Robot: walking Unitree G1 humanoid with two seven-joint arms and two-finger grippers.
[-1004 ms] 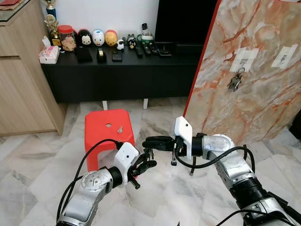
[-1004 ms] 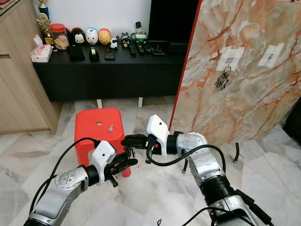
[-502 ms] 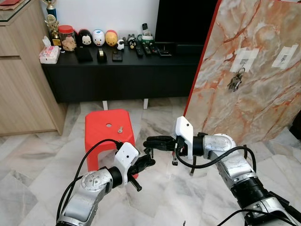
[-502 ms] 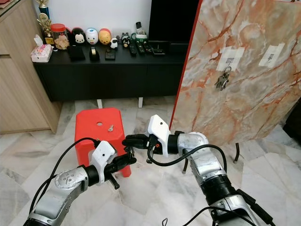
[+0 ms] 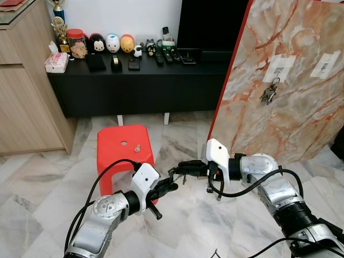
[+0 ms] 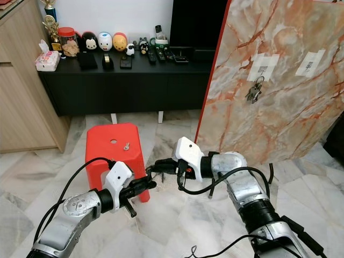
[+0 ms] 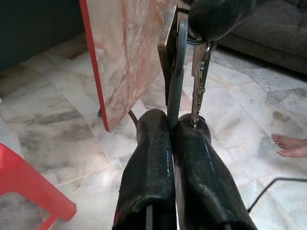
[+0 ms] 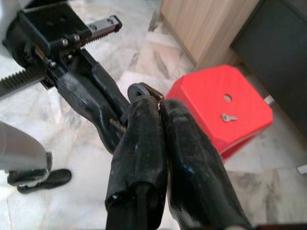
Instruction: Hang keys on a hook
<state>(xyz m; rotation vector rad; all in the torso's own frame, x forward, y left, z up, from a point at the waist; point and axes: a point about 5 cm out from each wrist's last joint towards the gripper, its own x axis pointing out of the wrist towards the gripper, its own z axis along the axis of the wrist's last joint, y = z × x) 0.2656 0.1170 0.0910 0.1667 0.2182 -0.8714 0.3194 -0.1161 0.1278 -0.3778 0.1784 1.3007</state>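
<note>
While both grippers meet beside the red stool (image 5: 124,149), the left gripper (image 5: 171,187) and right gripper (image 5: 177,170) each pinch the key bunch (image 7: 193,76): a handover, I judge. Next, the far marble board (image 5: 290,80), with its hook (image 5: 276,78).

Left gripper (image 5: 171,187) and right gripper (image 5: 177,168): held low over the marble floor (image 5: 37,215), fingertips meeting just beside the red stool (image 5: 123,153); what is pinched between them is a bunch of keys. Small key (image 5: 137,148): laid flat on the stool top. Marble-patterned board (image 5: 285,80): stood upright at the robot's right, with a bunch of keys (image 5: 269,92) hung on it. Black tabletop (image 5: 134,72): figurines and remote controls are carried.
</note>
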